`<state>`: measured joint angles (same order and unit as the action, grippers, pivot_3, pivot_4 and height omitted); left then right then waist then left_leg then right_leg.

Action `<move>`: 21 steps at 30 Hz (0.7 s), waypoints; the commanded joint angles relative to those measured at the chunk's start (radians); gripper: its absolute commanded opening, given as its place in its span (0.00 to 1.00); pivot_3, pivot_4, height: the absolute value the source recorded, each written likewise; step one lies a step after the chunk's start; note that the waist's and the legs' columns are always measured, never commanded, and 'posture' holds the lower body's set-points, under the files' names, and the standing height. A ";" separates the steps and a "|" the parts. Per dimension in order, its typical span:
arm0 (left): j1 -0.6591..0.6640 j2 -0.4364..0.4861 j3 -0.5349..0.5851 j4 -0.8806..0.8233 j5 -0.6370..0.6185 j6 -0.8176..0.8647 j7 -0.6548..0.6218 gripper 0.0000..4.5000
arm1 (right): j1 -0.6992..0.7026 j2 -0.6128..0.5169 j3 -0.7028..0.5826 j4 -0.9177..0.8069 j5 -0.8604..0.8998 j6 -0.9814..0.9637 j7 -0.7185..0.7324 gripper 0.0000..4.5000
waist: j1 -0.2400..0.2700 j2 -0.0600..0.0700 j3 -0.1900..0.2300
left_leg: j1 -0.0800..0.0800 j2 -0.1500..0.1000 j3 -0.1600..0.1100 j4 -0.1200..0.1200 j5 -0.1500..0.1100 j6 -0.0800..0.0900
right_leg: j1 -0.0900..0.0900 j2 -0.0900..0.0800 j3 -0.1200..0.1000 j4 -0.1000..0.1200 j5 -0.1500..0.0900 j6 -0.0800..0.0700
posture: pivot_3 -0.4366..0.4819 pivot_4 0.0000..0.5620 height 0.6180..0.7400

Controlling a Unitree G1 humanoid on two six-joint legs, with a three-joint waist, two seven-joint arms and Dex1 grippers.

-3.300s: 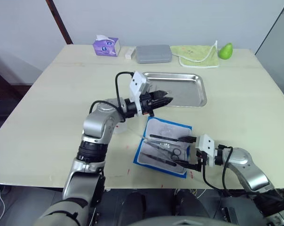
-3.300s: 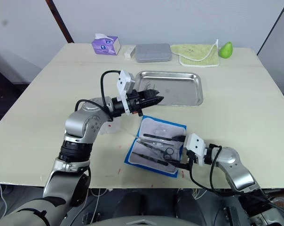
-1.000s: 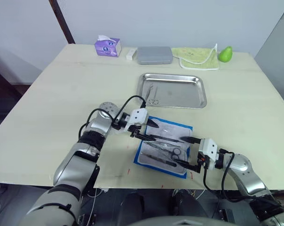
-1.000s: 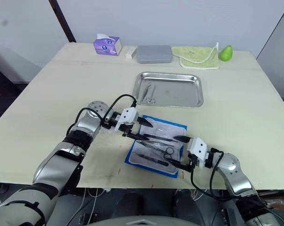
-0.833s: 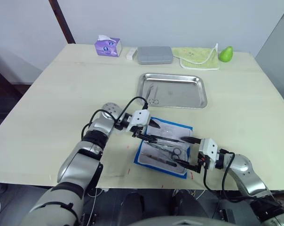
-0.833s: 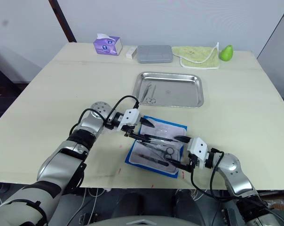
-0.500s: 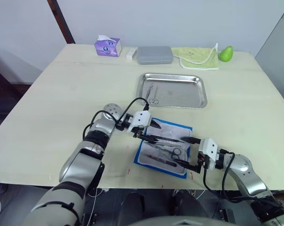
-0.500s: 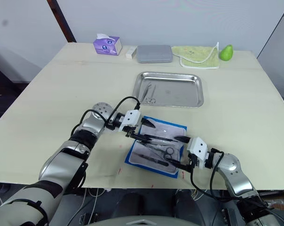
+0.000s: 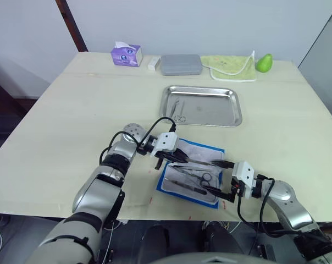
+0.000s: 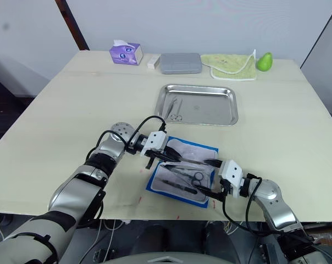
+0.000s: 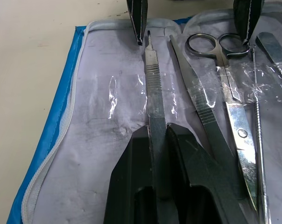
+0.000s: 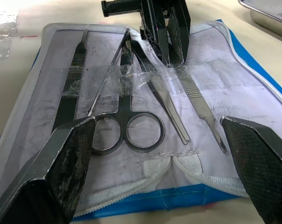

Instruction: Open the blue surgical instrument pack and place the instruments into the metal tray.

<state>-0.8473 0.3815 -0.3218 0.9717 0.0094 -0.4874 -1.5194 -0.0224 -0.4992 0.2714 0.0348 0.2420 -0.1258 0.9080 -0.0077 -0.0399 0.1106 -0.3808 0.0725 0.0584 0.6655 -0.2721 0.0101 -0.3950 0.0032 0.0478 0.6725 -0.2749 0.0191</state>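
The blue surgical instrument pack (image 9: 191, 174) lies unfolded near the front edge of the wooden table (image 9: 56, 126), its pale lining facing up. The left gripper (image 11: 157, 133) is down on the lining with its two black fingers clenched on a flat scalpel handle (image 11: 152, 79) that lies in the pack. Just beside that handle rest a pair of tweezers (image 11: 197, 102) and ring-handled scissors (image 12: 127, 126), under strips of clear tape. The right gripper (image 9: 223, 176) sits at the pack's right edge with its fingers spread wide, grasping nothing. Close behind the pack, the metal tray (image 9: 210, 104) holds two small instruments (image 9: 178, 109) at its left end.
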 commanded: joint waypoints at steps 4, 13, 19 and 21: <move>-0.013 0.025 -0.015 -0.041 0.036 0.050 -0.014 0.01 | 0.050 -0.029 0.056 0.101 -0.109 0.078 -0.012 1.00 | -0.001 0.000 0.000 | 0.000 0.000 0.000 0.000 0.000 0.000 | 0.000 0.000 0.000 0.000 0.000 0.000 | 0.48 0.27 0.97; -0.033 0.063 -0.029 -0.207 0.031 0.187 -0.083 0.01 | 0.018 -0.027 0.088 0.130 -0.136 0.121 -0.024 1.00 | -0.008 0.000 0.000 | 0.000 0.001 0.000 0.000 0.000 0.000 | 0.000 0.002 0.000 0.000 0.000 0.000 | 0.48 0.27 0.97; -0.063 0.078 -0.050 -0.289 0.037 0.278 -0.089 0.01 | 0.006 -0.032 0.107 0.145 -0.153 0.146 -0.028 1.00 | -0.009 0.001 0.001 | 0.001 0.001 0.000 -0.001 0.000 0.000 | 0.000 0.003 0.001 0.000 0.000 0.000 | 0.48 0.27 0.97; -0.067 0.083 -0.055 -0.317 0.035 0.306 -0.093 0.01 | 0.005 -0.032 0.113 0.149 -0.155 0.153 -0.025 1.00 | -0.009 0.001 0.001 | 0.001 0.001 0.000 -0.001 0.000 0.000 | 0.000 0.003 0.001 0.000 0.000 -0.001 | 0.48 0.27 0.97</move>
<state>-0.8760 0.4565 -0.3850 0.7121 0.0559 -0.2122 -1.5730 -0.0604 -0.5010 0.3012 0.0352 0.2346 -0.0914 0.9037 -0.0170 -0.0393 0.1112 -0.3800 0.0736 0.0580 0.6650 -0.2721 0.0102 -0.3954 0.0058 0.0487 0.6730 -0.2757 0.0175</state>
